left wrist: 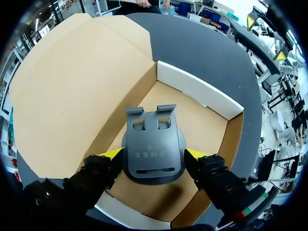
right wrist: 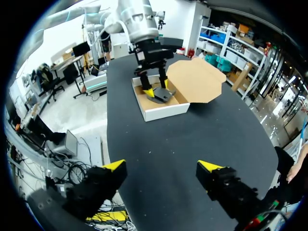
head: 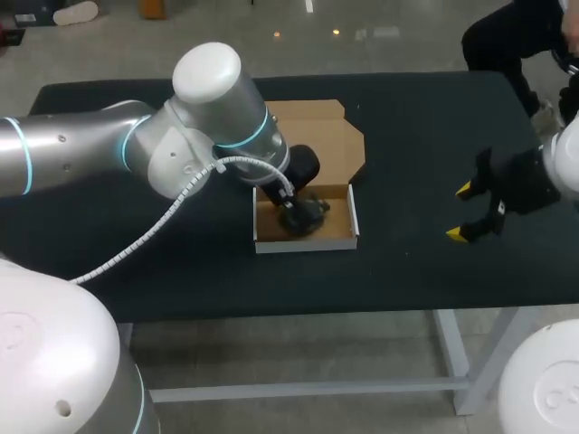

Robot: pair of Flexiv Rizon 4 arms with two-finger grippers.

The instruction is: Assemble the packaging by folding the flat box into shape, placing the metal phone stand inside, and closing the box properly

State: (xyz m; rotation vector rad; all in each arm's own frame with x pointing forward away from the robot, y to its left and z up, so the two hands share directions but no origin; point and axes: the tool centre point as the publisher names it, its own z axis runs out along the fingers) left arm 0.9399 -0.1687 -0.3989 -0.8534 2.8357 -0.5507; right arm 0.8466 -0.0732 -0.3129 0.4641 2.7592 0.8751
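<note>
Nearest the lens, our left gripper [left wrist: 154,155] straddles the metal phone stand [left wrist: 154,144], with one yellow tip at each flank. Both tips appear close to it, but the gripper is opening, so we record a release. We find the stand inside the box [left wrist: 198,90], on its brown floor. The lid [head: 317,136] lies open and flat at 12 o'clock from the tray part. The box sits near the middle of the table [head: 416,127]. Our right gripper [head: 461,212] hangs at 3 o'clock from the box, well apart, with its fingers spread and nothing between them.
</note>
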